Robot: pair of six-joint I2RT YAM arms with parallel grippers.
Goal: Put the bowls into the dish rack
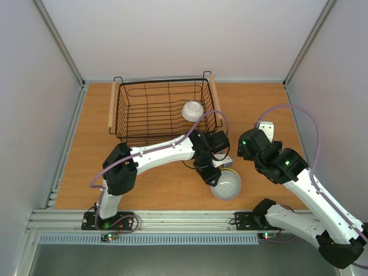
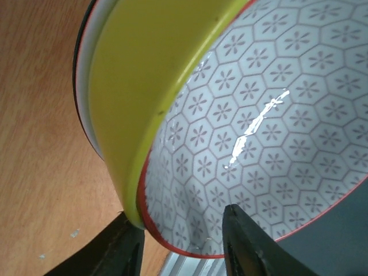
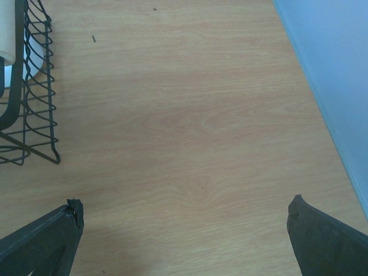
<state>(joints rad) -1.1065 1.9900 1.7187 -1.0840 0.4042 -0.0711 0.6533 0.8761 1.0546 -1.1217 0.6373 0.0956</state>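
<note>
Left wrist view, and it's all crockery: the left pincer [image 2: 183, 223] straddles the edge of a nested stack. One dark finger sits outside the glossy yellow-green round bowl [image 2: 144, 86]. The other dips into the same bowl's white interior with the grey hexagon-flower pattern and red rim [image 2: 270, 115]. Biting down or merely bracketing that rim? I cannot tell from here. A thin white edge and a dark one peek from behind the yellow-green wall, so more bowls look nested there. The rim hold makes sense: it's the one thin edge a narrow pincer can take on a round bowl.

Up on the top camera, the stack sits on the wooden bench [image 1: 86, 161] near its front edge, with a grey speckled bowl [image 1: 226, 186] showing beside the wrist. It is well short of the black wire dish rack with light wooden handles [image 1: 144, 115]. One small white bowl [image 1: 192, 110] sits inside the rack, toward its right side. The right pincer [image 3: 185, 204] hangs spread wide over the bench beside the rack's corner, holding nothing; it's parked out of the way, I'd judge.
</note>
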